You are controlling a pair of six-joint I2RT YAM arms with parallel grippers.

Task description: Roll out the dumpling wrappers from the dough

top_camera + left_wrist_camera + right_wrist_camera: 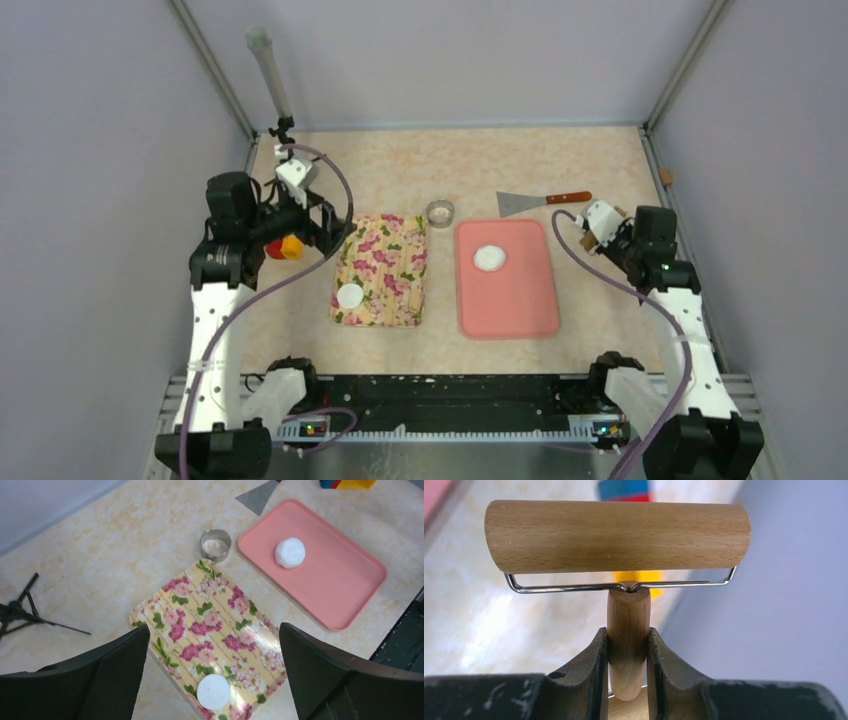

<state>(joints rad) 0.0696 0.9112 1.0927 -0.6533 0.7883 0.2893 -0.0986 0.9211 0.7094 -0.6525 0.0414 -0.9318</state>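
One wrapper (350, 295) done left of the board (520, 305), dough (489, 257) on it unrolled; my right gripper (627, 645) pinches the roller (618, 536), left gripper (214, 630) spread.

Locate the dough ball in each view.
Top external: dough on the pink board's far half.
Left wrist: dough upper right, same board.
Right wrist: not in view; wooden roller up close.
Shared landmark: metal ring cutter off the board's corner.

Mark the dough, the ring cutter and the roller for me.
dough (489, 257): top view, middle of the white lump.
ring cutter (216, 558): left wrist view, near wall of the ring.
roller (616, 536): right wrist view, middle of the wooden barrel.
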